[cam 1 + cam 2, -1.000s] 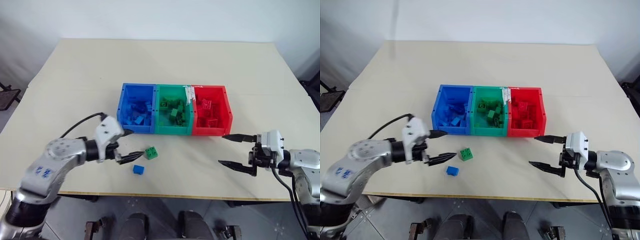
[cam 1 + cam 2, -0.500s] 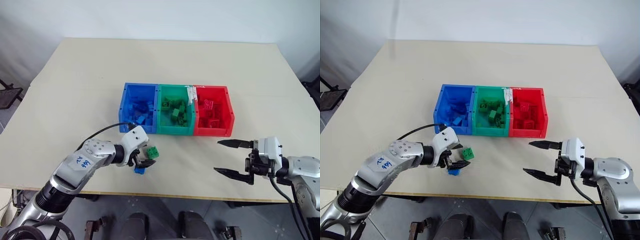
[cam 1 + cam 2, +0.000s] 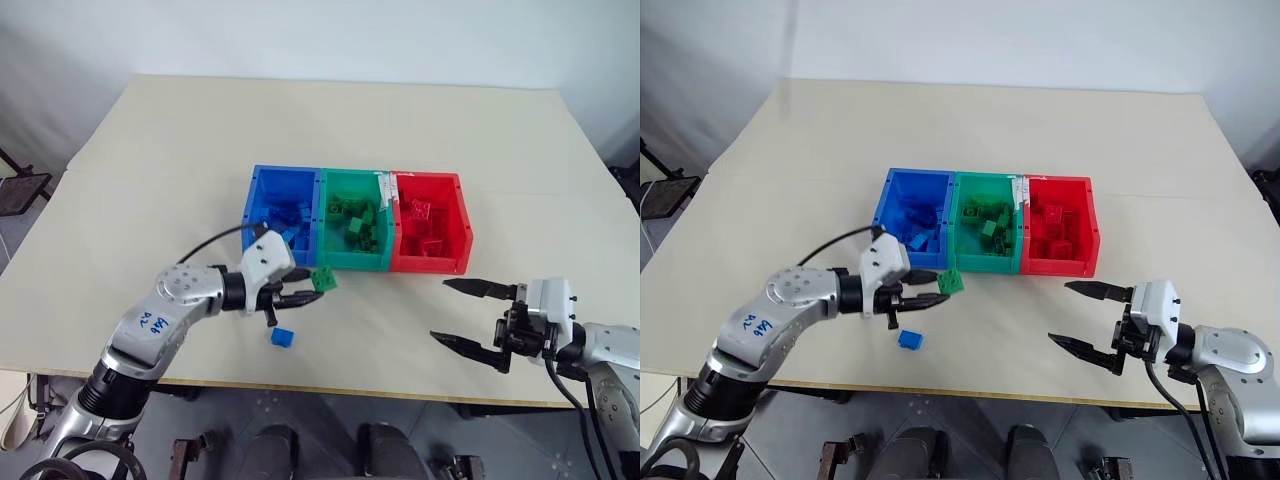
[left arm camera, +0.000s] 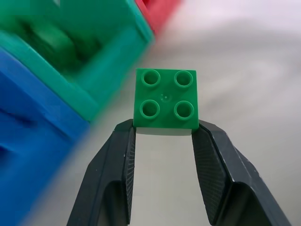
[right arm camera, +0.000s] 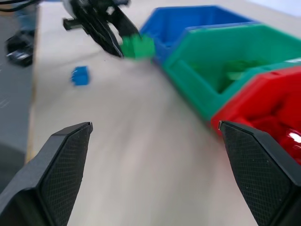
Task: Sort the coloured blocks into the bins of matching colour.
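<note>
Since the earlier frame the left gripper [image 3: 308, 291] has lifted the green block [image 4: 165, 99], clamped, before the green bin [image 3: 351, 262]; the left wrist view shows its four studs. The right gripper [image 3: 462, 315] gapes wide.

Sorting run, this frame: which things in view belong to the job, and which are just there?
Belongs to the job:
- green block, pinched in the left gripper
- loose blue block on the table
- blue bin, green bin, red bin, each holding blocks
- right gripper, open, holding nothing

Just there:
- table
- label on the green bin's rim
</note>
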Robot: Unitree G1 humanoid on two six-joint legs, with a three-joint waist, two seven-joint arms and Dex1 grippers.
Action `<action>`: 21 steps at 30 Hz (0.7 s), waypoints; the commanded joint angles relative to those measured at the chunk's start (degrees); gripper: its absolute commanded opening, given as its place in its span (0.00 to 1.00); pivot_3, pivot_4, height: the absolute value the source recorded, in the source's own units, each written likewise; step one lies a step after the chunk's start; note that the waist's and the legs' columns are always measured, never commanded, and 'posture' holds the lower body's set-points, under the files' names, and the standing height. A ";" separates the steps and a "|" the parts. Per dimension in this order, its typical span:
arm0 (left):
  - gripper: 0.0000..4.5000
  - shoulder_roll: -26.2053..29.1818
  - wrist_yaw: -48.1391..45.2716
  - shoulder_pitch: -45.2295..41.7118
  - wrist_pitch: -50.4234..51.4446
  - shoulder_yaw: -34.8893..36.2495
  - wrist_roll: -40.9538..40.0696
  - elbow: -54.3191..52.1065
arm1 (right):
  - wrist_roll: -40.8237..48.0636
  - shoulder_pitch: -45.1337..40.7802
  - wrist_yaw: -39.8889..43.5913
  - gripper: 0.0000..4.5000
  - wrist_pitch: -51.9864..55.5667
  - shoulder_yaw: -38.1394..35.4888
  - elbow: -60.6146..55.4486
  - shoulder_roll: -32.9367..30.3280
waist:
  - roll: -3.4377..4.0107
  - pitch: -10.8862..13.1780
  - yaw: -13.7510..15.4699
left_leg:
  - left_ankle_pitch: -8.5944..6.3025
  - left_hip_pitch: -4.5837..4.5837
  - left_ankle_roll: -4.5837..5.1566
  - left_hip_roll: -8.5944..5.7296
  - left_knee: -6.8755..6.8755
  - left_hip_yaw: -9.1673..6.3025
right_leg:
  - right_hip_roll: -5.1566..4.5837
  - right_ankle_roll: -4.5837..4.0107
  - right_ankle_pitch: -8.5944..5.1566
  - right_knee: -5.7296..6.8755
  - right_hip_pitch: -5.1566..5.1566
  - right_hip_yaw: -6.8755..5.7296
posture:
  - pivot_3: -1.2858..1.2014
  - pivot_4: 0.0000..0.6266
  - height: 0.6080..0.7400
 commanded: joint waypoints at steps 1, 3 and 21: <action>0.32 -5.77 3.58 -7.12 -5.56 1.98 1.61 6.15 | 3.48 -1.12 -7.90 1.00 2.06 -4.45 -1.47 3.16 | -0.01 0.01 0.22 | 0.00 -0.01 0.01 -0.02 0.10 -0.04 | 0.00 0.05 0.03 0.00 0.05 -0.02 | 0.52 0.24 1.00; 0.32 -8.98 4.02 -11.05 -9.07 0.45 4.13 11.69 | 3.25 -1.70 -11.19 1.00 2.02 -5.48 -0.84 5.03 | -0.01 0.01 0.07 | 0.01 -0.11 0.03 -0.06 0.31 -0.04 | 0.01 0.18 0.10 0.01 0.06 -0.01 | 0.52 0.24 1.00; 0.99 -8.33 -5.08 -7.19 -18.92 4.31 4.10 15.36 | 0.28 0.44 -11.55 1.00 -1.35 -3.01 -2.94 6.20 | 0.00 0.00 -0.73 | 0.03 -0.09 0.12 -0.03 0.27 0.12 | 0.03 0.29 0.15 0.13 -0.03 0.18 | 0.52 0.24 1.00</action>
